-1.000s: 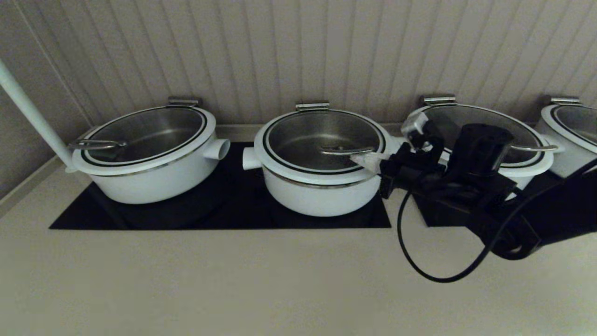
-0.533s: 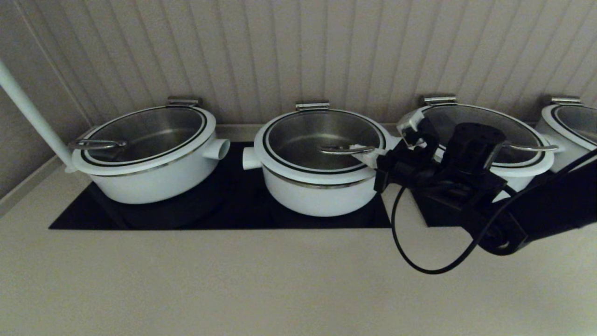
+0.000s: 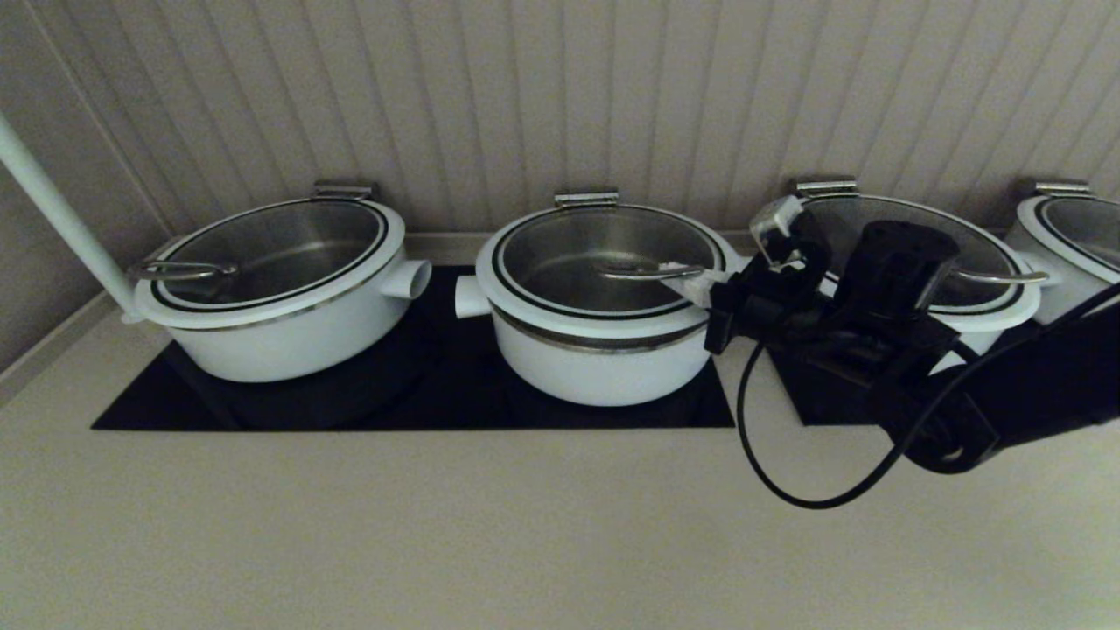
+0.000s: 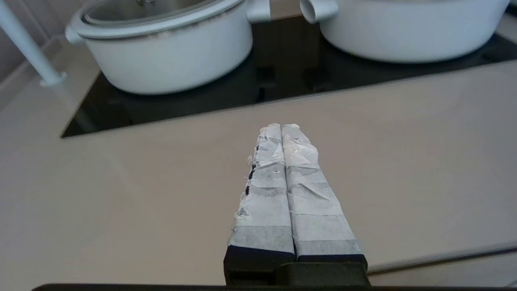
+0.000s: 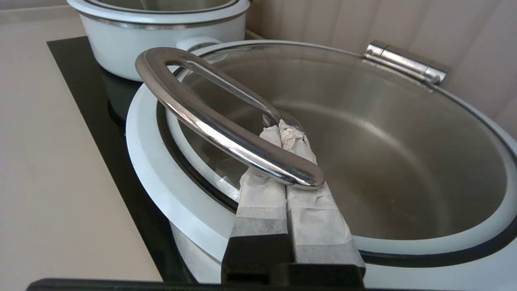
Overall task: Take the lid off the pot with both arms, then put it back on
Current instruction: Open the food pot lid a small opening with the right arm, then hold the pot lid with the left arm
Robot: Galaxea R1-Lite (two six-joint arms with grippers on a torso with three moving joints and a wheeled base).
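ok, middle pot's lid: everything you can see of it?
The lid is round clear glass with a wide white rim, black ring, steel hinge bracket at the wall side and a looped steel handle. Its front edge is tilted up off the pot. The right gripper, shut, is slid under the handle.

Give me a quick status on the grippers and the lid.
Right gripper shut, fingers slid under lid handle. Left gripper shut, rising over counter. Lid front raised off pot.

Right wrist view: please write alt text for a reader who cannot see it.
The right gripper, its white-wrapped fingers pressed together, is slid under the steel loop handle of the glass lid on the white pot. A steel hinge sits at the far rim.
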